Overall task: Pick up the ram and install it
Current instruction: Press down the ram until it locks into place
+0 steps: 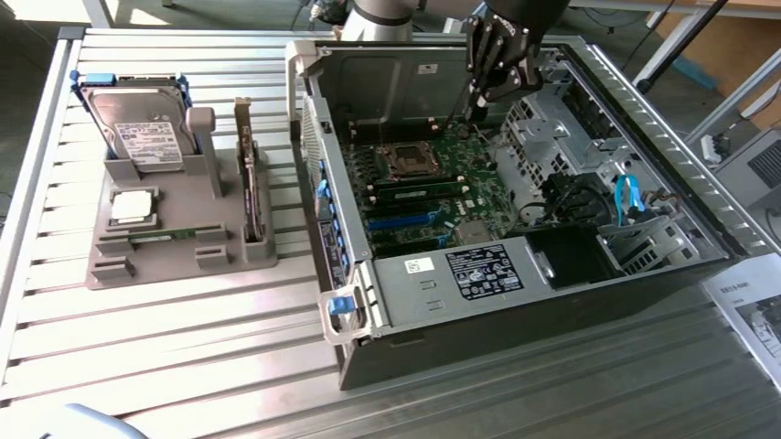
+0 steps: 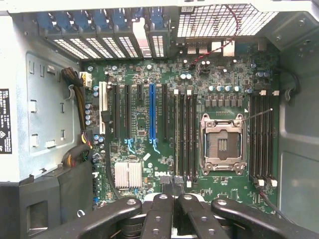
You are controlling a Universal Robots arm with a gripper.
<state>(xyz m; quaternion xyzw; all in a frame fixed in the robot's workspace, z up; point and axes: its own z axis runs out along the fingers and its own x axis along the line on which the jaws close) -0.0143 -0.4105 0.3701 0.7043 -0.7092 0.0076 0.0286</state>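
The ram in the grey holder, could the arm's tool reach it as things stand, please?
Probably yes: the ram lies uncovered from above; the shut tool hangs over the open case, away from it.

One computer case (image 1: 525, 334), one motherboard (image 2: 144, 74), one hard drive (image 1: 141, 123), one grey holder (image 1: 171, 261).

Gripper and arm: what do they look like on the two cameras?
The black metal gripper is built of jointed finger links: glossy black bars with rounded ends and small round pivot pins. It hangs from a black, rounded body; behind the case stands a silver-grey cylindrical arm segment.
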